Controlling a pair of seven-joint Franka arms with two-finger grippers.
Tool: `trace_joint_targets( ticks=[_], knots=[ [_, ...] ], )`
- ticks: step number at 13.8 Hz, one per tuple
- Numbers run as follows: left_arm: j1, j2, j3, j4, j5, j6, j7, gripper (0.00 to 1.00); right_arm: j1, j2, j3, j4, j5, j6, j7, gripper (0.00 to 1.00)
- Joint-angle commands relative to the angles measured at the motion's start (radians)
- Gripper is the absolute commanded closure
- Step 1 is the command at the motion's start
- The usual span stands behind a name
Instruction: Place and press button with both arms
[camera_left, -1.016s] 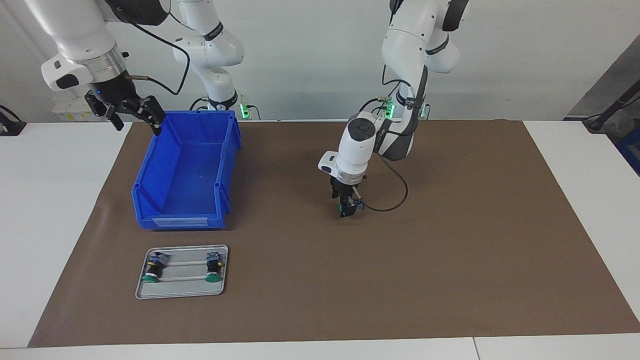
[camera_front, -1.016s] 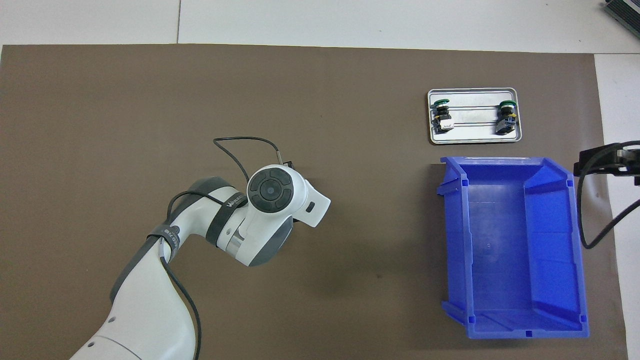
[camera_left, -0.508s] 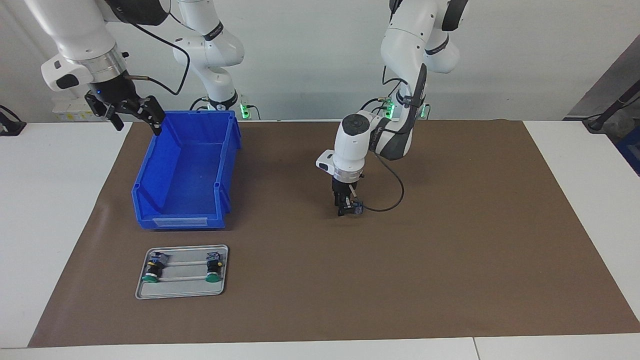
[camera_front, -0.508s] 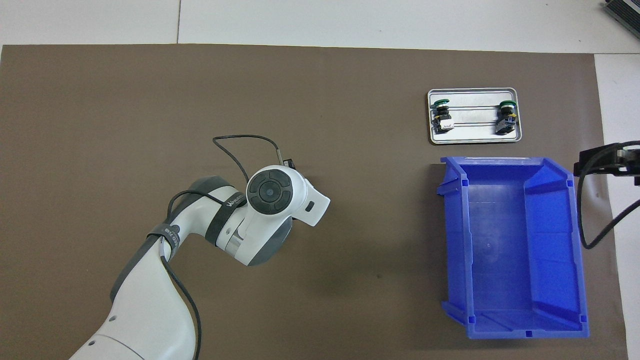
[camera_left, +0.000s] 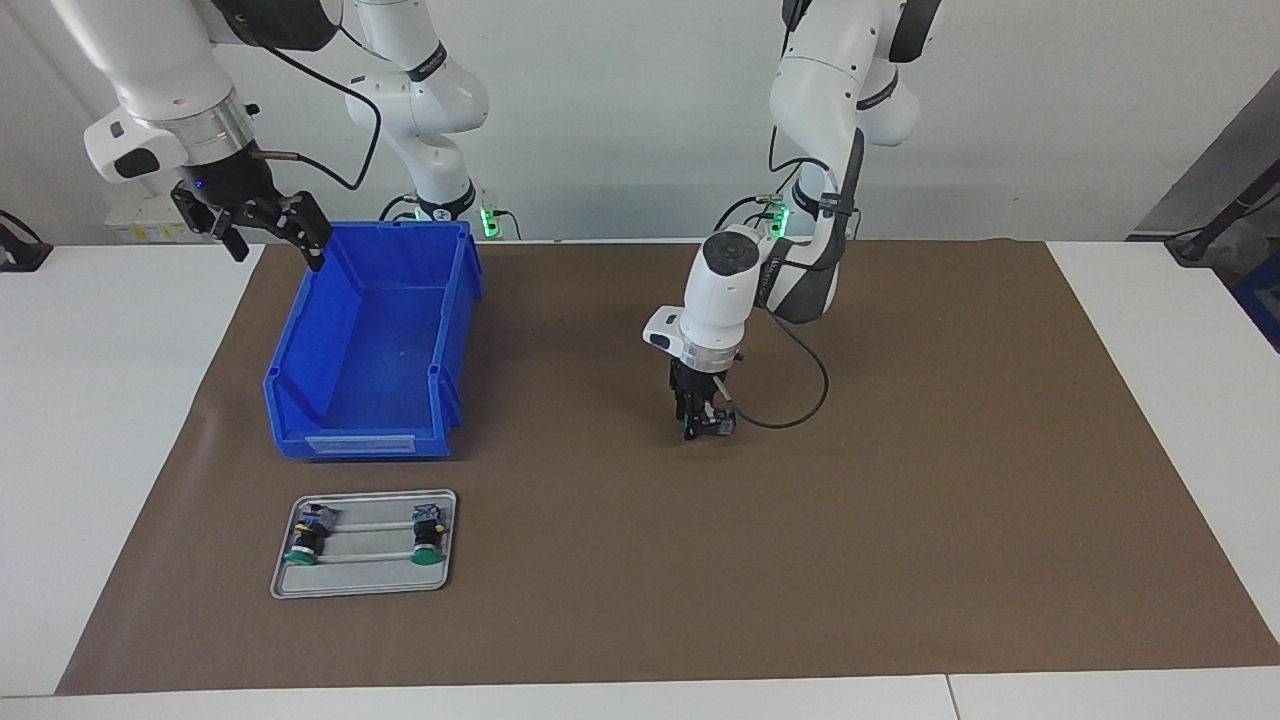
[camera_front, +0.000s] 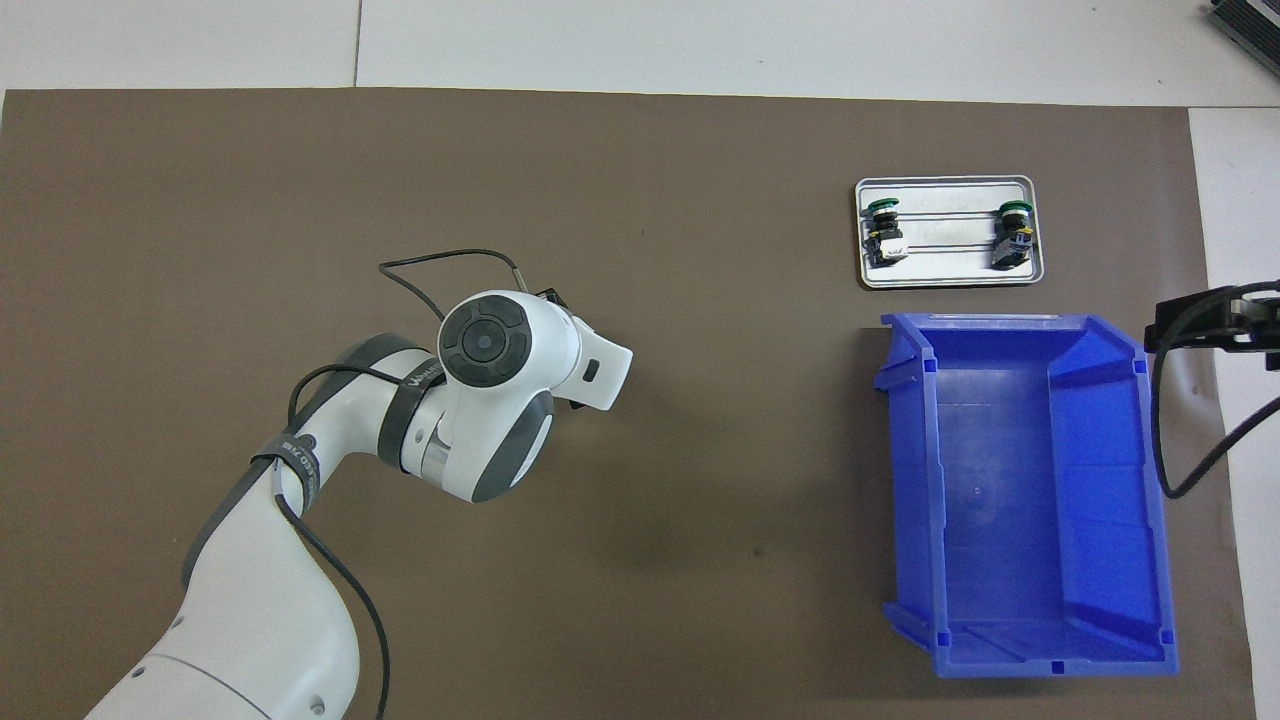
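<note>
The left pincer points straight down over the middle of the brown mat, low above it, its fingers closed on the button. The right pincer hangs wide open and empty over the blue bin's corner.

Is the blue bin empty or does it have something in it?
Empty. The blue bin shows only its bare blue floor in the overhead and facing views.

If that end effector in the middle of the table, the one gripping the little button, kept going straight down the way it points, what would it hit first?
The left end effector points straight down, holding the button. Below it lies only bare brown mat, so the button would probably touch the mat first; how much gap remains is unclear.
</note>
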Motion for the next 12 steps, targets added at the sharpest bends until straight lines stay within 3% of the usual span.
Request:
trace_joint_targets(
  ticks=[1,7,12],
  knots=[
    [0.066,-0.026,-0.019,0.013,-0.123,-0.030,0.031,0.87,0.000,-0.015,0.001,-0.009,0.002,-0.009,0.006,0.00],
    [0.175,-0.106,-0.016,-0.010,-0.520,-0.145,0.329,0.88,0.000,-0.015,0.001,-0.009,0.002,-0.009,0.006,0.00],
    [0.236,-0.142,-0.014,-0.074,-0.744,-0.179,0.518,0.88,0.000,-0.015,0.001,-0.009,0.002,-0.009,0.006,0.00]
  ],
)
